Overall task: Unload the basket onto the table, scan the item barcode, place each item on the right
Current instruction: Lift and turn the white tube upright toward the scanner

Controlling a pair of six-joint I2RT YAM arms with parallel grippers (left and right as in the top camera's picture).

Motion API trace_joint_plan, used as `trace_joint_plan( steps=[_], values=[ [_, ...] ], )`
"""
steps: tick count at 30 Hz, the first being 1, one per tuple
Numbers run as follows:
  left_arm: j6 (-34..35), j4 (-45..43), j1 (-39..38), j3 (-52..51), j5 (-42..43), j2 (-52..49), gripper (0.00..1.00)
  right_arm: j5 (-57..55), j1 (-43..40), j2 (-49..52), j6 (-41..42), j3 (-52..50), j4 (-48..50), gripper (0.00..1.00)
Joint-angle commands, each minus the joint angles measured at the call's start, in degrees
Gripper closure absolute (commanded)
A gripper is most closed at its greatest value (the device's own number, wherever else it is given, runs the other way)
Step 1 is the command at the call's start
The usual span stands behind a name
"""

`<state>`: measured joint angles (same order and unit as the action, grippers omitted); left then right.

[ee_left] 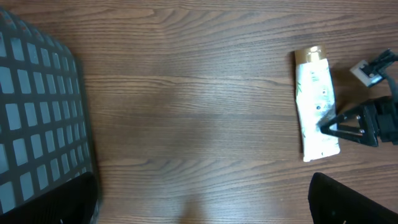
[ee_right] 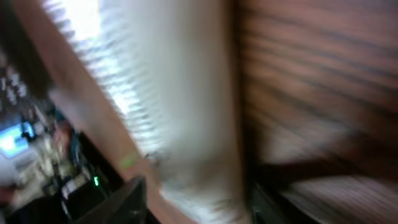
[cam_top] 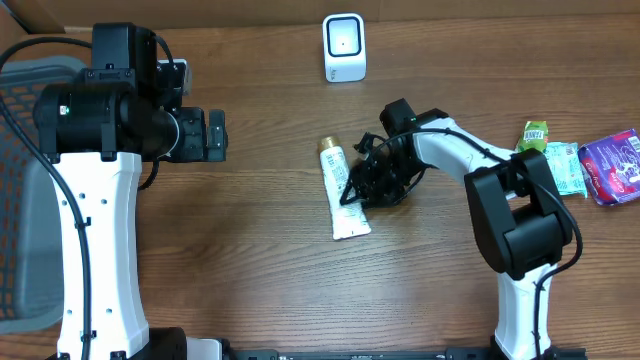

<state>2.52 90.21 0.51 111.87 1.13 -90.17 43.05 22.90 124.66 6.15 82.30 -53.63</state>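
Well to the left of the tube, a grey mesh basket (ee_left: 37,106) is sitting at the edge of the counter (cam_top: 260,260). Nearer the tube but well apart from it, the left claw (cam_top: 215,135) is hanging with its jaws spread as wide as they go, gripping nothing and facing bare wood. The white tube (cam_top: 342,195), the item to be scanned, is lying flat on the counter with its gold cap pointing away from the robot. Beyond that cap end, near the far edge, the white scanner (cam_top: 344,47) is standing upright. The right claw (cam_top: 358,190) is pressing in against the tube's right side near its crimped end, with one fingertip touching the edge. The wrist view is smearing into a pale blur, so I cannot tell whether the jaws are closing on the tube or only straddling it. Well to the right of the tube, a green packet (cam_top: 535,134), a pale packet (cam_top: 566,168) and a purple packet (cam_top: 615,165) are waiting. By my reading, the pickup step is underway and the scan is not yet begun. The next move is calling for a firm grip across the tube, a lift clear of the counter, and a carry toward the scanner with the barcode turned to face its window.
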Motion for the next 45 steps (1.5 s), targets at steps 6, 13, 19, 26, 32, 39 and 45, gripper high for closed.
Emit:
trace_joint_plan(
  steps=[6, 13, 19, 26, 32, 39, 45],
  values=[
    [-1.27, -0.09, 0.22, 0.20, 0.37, -0.48, 0.00, -4.37, 0.66, 3.02, 6.69, -1.79, 5.42, 0.91],
    [-1.27, -0.09, 0.22, 0.20, 0.37, -0.48, 0.01, -5.70, 0.59, 3.02, 10.84, -1.77, 14.73, 0.96],
    [-1.27, -0.09, 0.22, 0.20, 0.37, -0.48, 0.00, -10.14, -0.90, 2.97, 8.07, 0.11, 15.80, 0.96],
    [-1.27, -0.11, 0.22, 0.20, 0.37, -0.48, 0.00, -16.70, -2.56, 2.97, -1.38, 2.84, 15.21, 0.95],
    [-1.27, -0.11, 0.22, 0.20, 0.37, -0.48, 0.01, -27.15, -3.63, 2.95, -5.14, 3.63, 14.12, 0.88],
    [-1.27, -0.09, 0.22, 0.20, 0.37, -0.48, 0.00, -16.37, -7.52, 2.97, 4.09, 3.63, 14.03, 0.51],
    [-1.27, -0.11, 0.11, 0.20, 0.37, -0.48, 0.01, -8.85, -7.06, 3.41, 6.16, 2.67, 18.67, 0.39]
  ],
)
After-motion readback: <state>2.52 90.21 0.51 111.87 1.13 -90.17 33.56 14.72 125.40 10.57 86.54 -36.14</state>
